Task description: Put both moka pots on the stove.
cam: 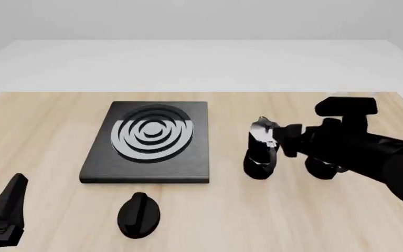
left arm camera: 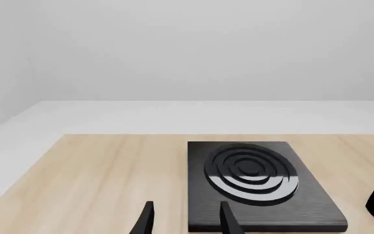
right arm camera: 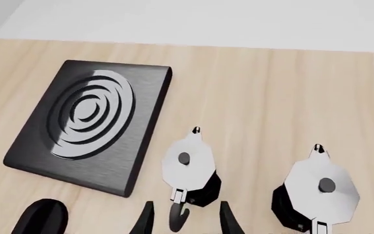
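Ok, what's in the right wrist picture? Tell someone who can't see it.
Two coffee pots stand on a wooden table, the right hand open around the nearer pot's handle. A black stove lies beside them.

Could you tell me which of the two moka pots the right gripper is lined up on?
The pot nearer the stove: that moka pot has its handle between the right gripper's open fingers; the other pot stands off to the side.

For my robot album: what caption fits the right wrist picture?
Open right gripper nears one moka pot's handle; the stove waits bare.
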You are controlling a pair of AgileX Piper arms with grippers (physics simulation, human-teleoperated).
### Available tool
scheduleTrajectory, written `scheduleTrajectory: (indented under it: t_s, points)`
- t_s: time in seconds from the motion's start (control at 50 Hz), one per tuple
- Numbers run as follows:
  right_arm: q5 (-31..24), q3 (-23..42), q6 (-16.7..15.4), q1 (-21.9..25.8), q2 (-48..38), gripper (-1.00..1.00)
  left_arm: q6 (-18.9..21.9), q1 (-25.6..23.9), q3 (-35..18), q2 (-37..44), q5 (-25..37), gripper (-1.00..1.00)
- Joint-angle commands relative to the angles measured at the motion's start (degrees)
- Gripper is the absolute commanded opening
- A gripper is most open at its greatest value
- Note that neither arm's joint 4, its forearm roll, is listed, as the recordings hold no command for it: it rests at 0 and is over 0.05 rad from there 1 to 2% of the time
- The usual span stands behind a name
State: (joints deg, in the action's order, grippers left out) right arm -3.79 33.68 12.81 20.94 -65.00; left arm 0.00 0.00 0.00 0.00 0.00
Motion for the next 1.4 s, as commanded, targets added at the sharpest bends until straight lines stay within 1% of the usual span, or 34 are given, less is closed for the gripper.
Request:
scheduleTrajectory:
  t_s: [0.02, 0.42, 0.8, 1.4]
  points:
    - [1.89, -0.27, 0.65, -0.24, -2.83, 1.0, 0.0, 0.0, 0.0, 0.0, 0.0, 1.0]
    - [2.49, 0.99, 1.14, 0.43, -5.47, 1.0, 0.0, 0.0, 0.0, 0.0, 0.0, 1.0]
    - [4.5, 0.76, 2.51, 1.35, -8.94, 1.0, 0.0, 0.0, 0.0, 0.0, 0.0, 1.0]
    - [7.41, 0.3, 3.26, 1.61, -13.11, 1.0, 0.0, 0.0, 0.0, 0.0, 0.0, 1.0]
